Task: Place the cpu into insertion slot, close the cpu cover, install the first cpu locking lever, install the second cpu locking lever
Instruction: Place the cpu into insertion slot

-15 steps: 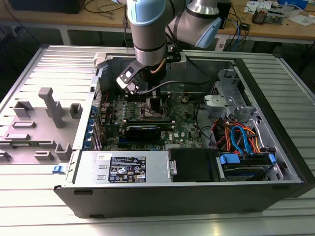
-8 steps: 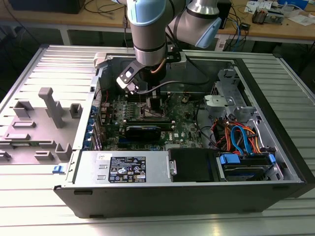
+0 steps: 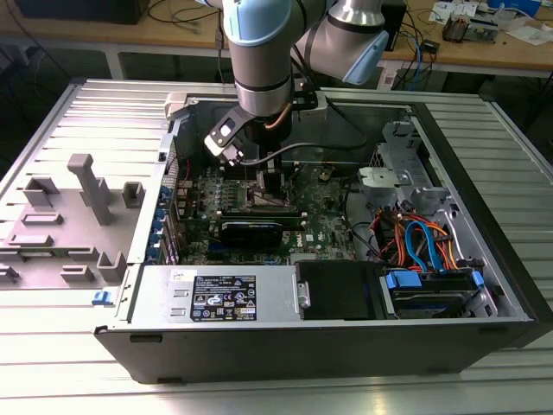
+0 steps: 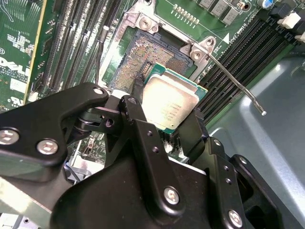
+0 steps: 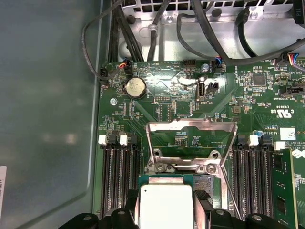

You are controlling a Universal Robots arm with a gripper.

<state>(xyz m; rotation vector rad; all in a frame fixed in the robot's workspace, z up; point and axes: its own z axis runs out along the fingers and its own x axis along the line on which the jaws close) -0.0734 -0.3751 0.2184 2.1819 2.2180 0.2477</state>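
Gripper (image 4: 167,112) fingers clamped on opposite edges of cpu (image 5: 166,205); chip held flat just above insertion slot (image 4: 136,59), not seated. Cpu cover (image 5: 193,125) stands raised, locking lever (image 4: 233,83) free. Align chip corners with socket rim; lower straight; no sliding across contact field

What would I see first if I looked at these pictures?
A black hand pinches a shiny silver cpu just over the golden slot on a green board. The metal cover at the slot's edge stands open. It all sits inside a big open computer case.
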